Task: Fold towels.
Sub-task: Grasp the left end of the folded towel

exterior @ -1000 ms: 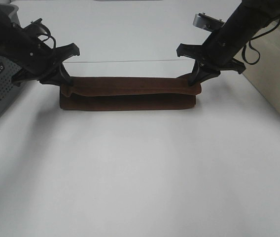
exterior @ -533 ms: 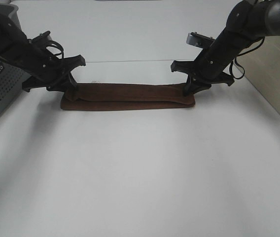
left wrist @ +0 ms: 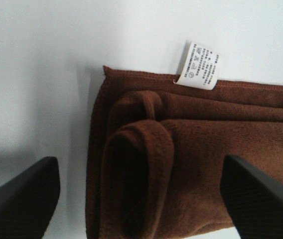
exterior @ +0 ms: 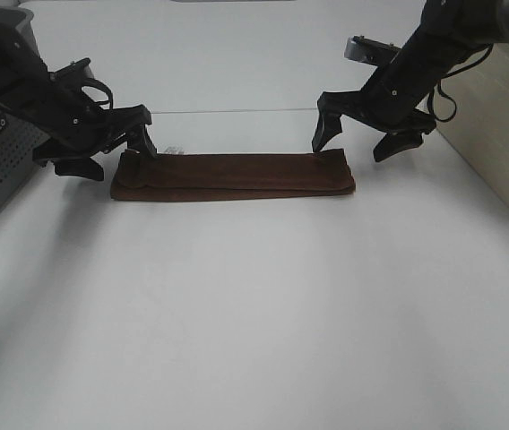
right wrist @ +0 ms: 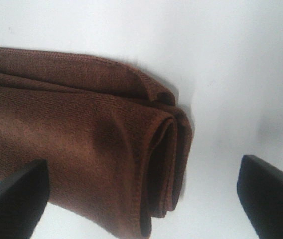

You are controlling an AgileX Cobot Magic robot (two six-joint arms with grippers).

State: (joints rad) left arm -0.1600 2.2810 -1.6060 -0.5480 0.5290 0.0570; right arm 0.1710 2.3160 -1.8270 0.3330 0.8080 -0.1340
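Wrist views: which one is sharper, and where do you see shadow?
Left wrist view: sharper, the weave of the towel and the print on its tag are clear; a grey shadow lies on the table beside the towel's end. Right wrist view: softer, the weave slightly blurred, with a faint shadow next to the folded end.

High camera overlooks the table (exterior: pixel 254 313); each wrist camera looks closely down on a towel (exterior: pixel 237 173) end
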